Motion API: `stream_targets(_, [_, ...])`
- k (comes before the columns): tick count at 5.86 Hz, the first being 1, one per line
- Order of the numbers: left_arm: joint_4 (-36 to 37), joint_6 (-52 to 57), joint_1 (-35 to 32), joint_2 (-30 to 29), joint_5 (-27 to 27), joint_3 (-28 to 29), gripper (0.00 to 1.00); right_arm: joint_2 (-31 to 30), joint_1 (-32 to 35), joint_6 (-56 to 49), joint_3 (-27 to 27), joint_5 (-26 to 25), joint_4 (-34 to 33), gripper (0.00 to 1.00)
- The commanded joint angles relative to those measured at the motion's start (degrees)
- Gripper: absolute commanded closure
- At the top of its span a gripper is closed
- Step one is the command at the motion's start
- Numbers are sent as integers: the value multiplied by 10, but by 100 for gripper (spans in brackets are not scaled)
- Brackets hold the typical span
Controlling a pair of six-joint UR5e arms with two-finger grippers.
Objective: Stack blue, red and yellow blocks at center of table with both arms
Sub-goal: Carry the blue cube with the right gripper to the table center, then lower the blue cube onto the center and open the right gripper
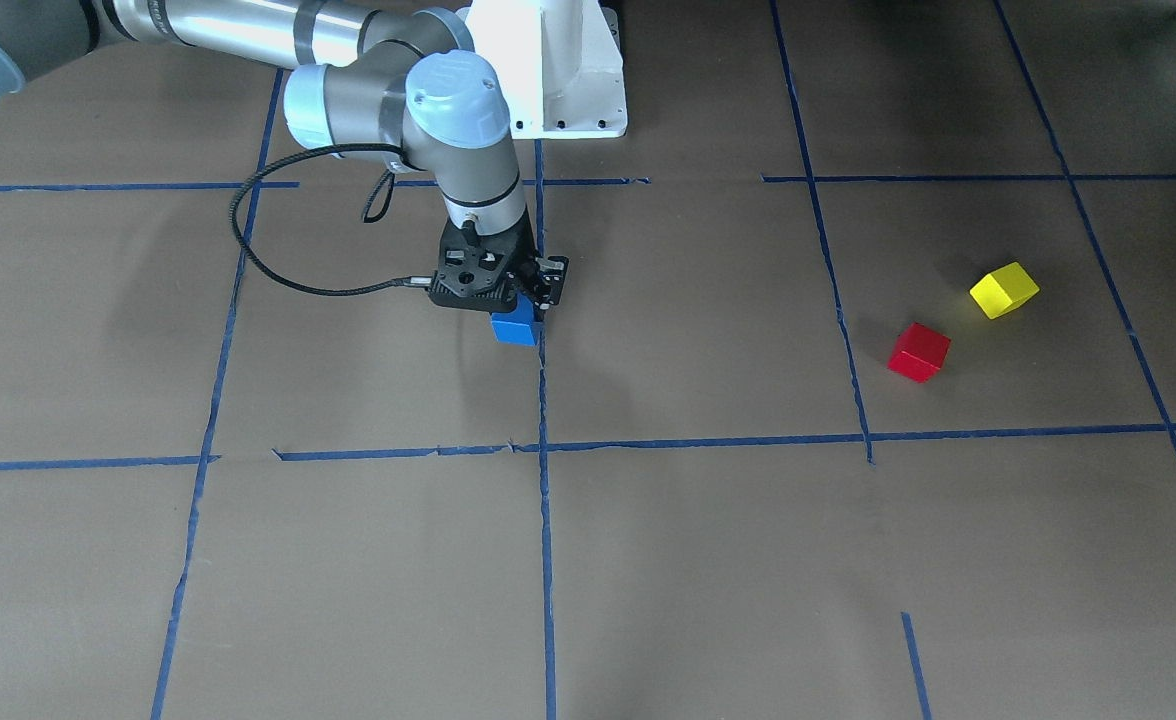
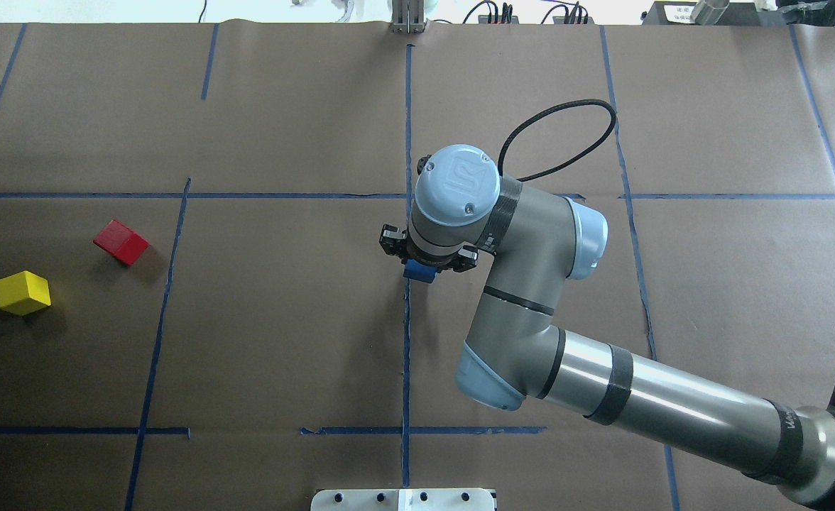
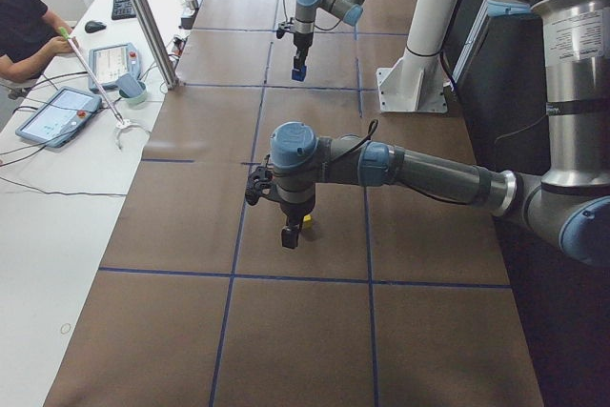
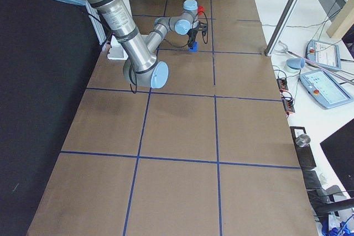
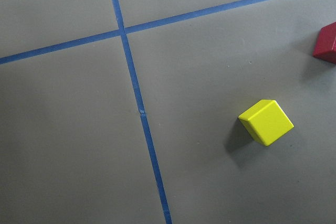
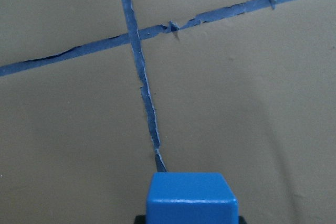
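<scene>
While right claw pinches blue block level | left claw: open, empty

Table w/ red blk, yellow blk

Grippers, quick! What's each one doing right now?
Left gripper: open, holding nothing; it shows only in the side view.
Right gripper: closed, holding the blue block.
</scene>
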Motion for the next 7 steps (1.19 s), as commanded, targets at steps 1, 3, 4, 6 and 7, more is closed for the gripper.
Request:
stream_targets(1, [-1, -3, -1, 2, -30, 0, 0, 6, -10, -4, -21, -9, 19, 89])
stream_targets(3, [-1, -2, 0, 2, -36, 3, 0, 9, -14, -16, -24, -9, 20, 86])
stream_targets(4, [-1, 0, 0, 2, -36, 4, 0, 9, -18, -66, -24, -9, 19, 65])
stream_targets(6, [-1, 0, 0, 2, -36, 4, 0, 9, -22, -82, -25, -10, 19, 43])
stream_targets(7, [-1, 0, 0, 2, -36, 5, 0, 13, -26, -82, -31, -18, 19, 35])
